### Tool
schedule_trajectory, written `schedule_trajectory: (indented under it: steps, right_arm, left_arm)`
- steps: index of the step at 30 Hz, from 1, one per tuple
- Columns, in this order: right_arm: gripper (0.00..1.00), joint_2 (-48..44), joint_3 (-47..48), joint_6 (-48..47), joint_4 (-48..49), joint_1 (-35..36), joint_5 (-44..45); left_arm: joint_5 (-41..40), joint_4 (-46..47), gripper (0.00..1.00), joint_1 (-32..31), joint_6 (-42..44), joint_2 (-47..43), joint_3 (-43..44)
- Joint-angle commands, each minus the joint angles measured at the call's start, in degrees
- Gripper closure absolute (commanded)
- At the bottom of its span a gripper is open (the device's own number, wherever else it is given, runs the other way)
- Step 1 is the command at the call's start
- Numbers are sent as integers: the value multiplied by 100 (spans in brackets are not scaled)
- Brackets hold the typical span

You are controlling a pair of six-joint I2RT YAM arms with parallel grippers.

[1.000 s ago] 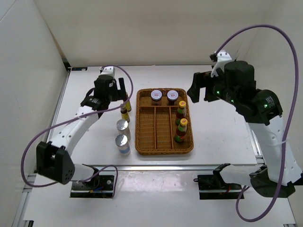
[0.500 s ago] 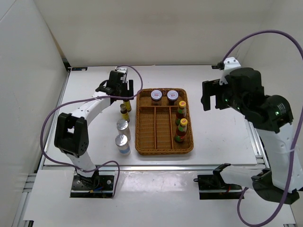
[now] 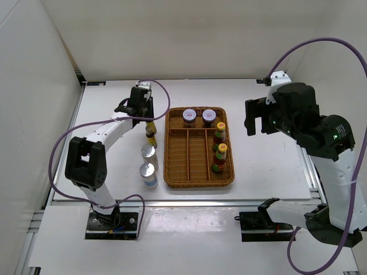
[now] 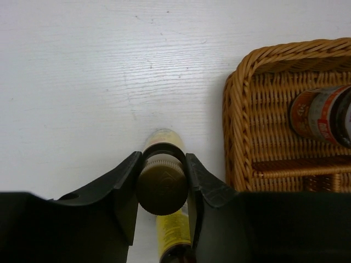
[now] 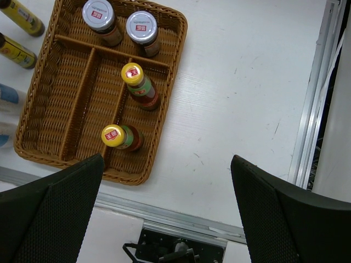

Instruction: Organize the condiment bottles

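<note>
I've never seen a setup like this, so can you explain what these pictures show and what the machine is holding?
Two robot arms stand at a table edge. One picture looks down from above; the others come from a camera on each wrist. The left gripper is shut on a small dark yellow-labelled bottle beside the wicker tray. The right gripper hangs open, empty. In the tray stand two purple-lidded jars and two red sauce bottles; two silver-topped cylinders stand outside.

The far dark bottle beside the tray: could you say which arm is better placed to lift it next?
Left: the left gripper grips the dark bottle by its cap; the right gripper hangs open right of the tray.
</note>
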Motion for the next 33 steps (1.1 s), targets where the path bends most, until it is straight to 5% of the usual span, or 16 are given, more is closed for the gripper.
schedule_trajectory:
  steps: [1,5,11,20,33]
  right_arm:
    - [1,-41,247,-35,15,-8,6]
    - [1,-41,247,18,15,-8,-47]
    - [1,-155,352,71,-38,-8,5]
    - [1,-208,405,123,-38,-8,190]
    - [1,-331,238,229,-91,-8,190]
  left_arm:
    - [-339,153,67,16,-73,-543,-28]
    - [-515,48,89,-45,-126,-948,270]
    - [-700,47,89,-493,75,-1564,727]
    - [662,179,89,-1653,32,-1740,606]
    - [760,180,89,-2840,32,-528,919]
